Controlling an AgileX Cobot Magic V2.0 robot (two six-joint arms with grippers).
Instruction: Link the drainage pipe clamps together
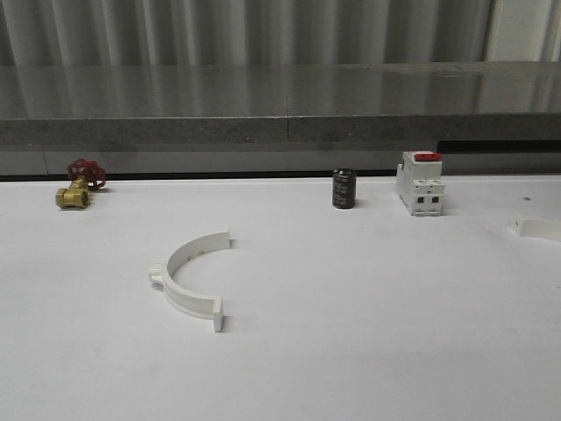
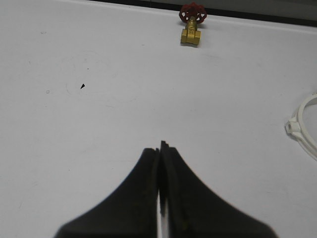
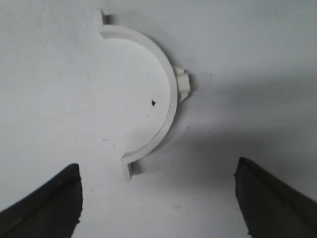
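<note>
The right gripper (image 3: 158, 198) hangs over one clamp half (image 3: 158, 99), jaws wide apart — picking up comes next; left gripper (image 2: 159, 148) jaws are together; the other half (image 1: 195, 274) waits.

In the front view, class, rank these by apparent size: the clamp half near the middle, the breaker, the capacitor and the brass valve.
1. Clamp half, also nearest the camera
2. Breaker
3. Brass valve
4. Capacitor
</note>
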